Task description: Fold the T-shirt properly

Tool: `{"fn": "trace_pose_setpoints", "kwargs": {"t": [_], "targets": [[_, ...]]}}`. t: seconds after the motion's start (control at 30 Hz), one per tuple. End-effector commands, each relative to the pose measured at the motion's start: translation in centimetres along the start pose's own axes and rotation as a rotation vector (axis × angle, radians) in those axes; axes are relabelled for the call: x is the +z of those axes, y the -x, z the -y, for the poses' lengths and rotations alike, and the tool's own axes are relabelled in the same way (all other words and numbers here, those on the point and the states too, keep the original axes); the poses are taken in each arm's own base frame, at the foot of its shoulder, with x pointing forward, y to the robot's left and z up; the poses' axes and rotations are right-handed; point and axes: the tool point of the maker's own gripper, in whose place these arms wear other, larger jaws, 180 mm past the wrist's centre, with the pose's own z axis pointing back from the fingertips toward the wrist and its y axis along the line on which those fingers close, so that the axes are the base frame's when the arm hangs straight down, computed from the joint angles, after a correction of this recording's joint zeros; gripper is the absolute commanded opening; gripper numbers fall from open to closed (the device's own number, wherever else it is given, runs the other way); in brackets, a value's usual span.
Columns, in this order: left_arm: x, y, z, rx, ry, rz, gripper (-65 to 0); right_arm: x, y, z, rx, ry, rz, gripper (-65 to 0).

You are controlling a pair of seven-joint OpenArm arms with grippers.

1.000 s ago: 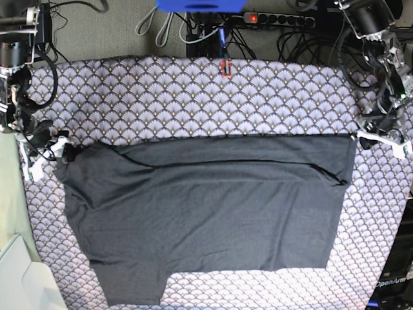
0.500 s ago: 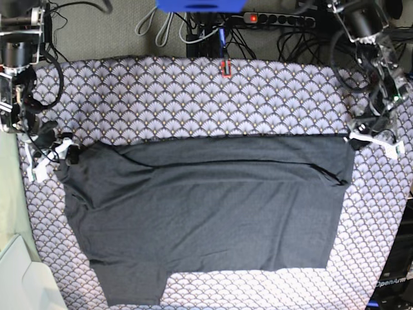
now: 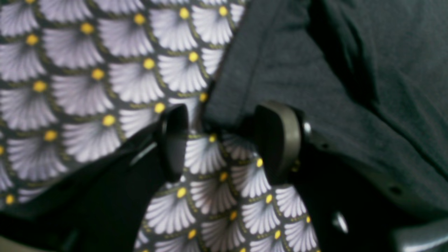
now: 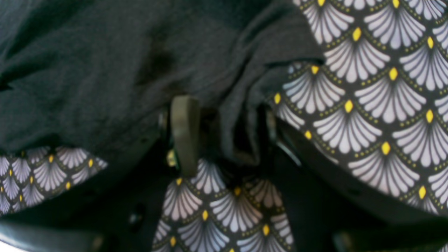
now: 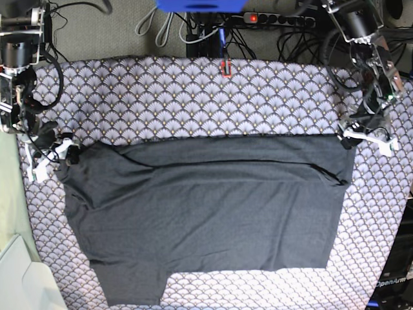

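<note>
Now both claws, left claw [image 3: 224, 140] and right claw [image 4: 224, 136], gape at the T-shirt [image 5: 213, 219].

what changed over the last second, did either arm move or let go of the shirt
The left gripper slid inward along the shirt's top edge and slightly down, carrying its corner along. The right gripper shifted slightly inward at the other corner. Neither visibly let go. The shirt's body and the patterned cloth stayed put.

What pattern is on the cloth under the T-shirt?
Purple-white scallop fans with yellow dots on the cloth, clearest in the left wrist view.
</note>
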Motion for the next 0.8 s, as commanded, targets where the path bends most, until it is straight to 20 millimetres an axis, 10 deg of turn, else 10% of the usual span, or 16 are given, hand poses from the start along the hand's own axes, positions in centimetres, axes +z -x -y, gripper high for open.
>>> {"fn": "trace_pose_setpoints", "kwargs": {"t": [0.0, 0.37, 0.57, 0.77], "targets": [[0.1, -1.8, 0.5, 0.000, 0.014, 0.053, -31.8, 0.3, -0.3, 0.4, 0.017, 0.008, -0.017, -43.3], [-1.1, -0.3, 0.4, 0.041, 0.012, 0.006, -33.1, 0.3, -0.1, 0.4, 0.019, 0.008, -0.022, -43.4], [-1.0, -0.3, 0.2, 0.040, 0.009, 0.008, -63.9, 0.3, -0.2, 0.5, 0.020, 0.009, -0.019, -47.8], [-0.6, -0.7, -0.5, 0.023, -0.005, 0.007, -64.7, 0.5, 0.5, 0.7, 0.022, 0.014, -0.037, -65.0]]}}
